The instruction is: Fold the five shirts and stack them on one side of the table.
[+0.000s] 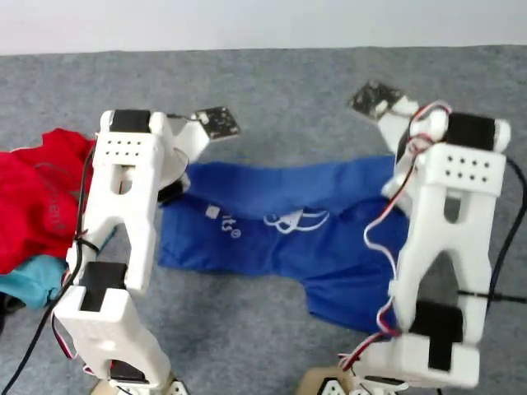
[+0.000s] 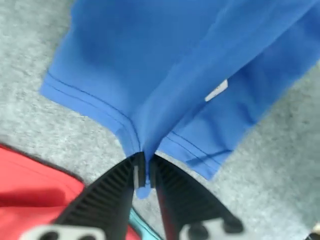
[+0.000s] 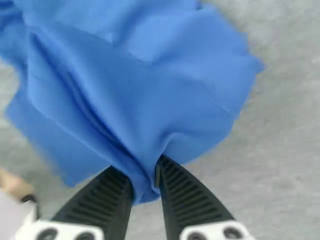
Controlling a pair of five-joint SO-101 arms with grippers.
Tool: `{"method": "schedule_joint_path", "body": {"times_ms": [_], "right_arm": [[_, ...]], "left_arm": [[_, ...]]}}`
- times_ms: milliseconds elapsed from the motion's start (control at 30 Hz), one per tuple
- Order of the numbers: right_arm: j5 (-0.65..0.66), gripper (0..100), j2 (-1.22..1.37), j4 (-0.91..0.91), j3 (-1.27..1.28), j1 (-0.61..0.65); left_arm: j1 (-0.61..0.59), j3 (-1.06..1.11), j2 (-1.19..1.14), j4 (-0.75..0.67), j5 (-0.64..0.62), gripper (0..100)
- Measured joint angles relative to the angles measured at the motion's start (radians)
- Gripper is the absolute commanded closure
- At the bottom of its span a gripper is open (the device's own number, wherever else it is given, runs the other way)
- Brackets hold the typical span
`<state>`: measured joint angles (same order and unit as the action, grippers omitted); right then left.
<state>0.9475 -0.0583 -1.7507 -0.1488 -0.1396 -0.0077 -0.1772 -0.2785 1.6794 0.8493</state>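
Observation:
A blue shirt (image 1: 280, 234) with white print lies spread across the middle of the grey table, between the two white arms. My left gripper (image 2: 144, 175) is shut on its hem, and the cloth (image 2: 190, 75) rises in a pinched ridge from the black fingers. My right gripper (image 3: 145, 185) is shut on a bunched fold of the same blue shirt (image 3: 135, 95) at its other end. In the high view the left arm (image 1: 123, 214) stands over the shirt's left edge and the right arm (image 1: 445, 214) over its right edge.
A red shirt (image 1: 37, 197) lies crumpled at the table's left edge with a teal shirt (image 1: 33, 278) below it; red cloth (image 2: 35, 195) shows close to my left gripper. Bare grey table (image 1: 272, 90) runs along the far side.

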Motion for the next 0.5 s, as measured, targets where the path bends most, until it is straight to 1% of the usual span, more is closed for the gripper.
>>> {"method": "schedule_joint_path", "body": {"times_ms": [167,300,500], "right_arm": [[-0.002,98.9,-0.170,0.012,0.308,0.000],[-0.002,98.9,-0.282,0.084,0.543,0.000],[-0.002,98.9,-0.376,0.180,0.786,0.000]], "left_arm": [[-0.008,0.000,0.000,0.009,0.008,99],[-0.014,0.000,0.000,0.009,0.008,99],[-0.012,0.000,0.000,0.009,0.020,99]]}}
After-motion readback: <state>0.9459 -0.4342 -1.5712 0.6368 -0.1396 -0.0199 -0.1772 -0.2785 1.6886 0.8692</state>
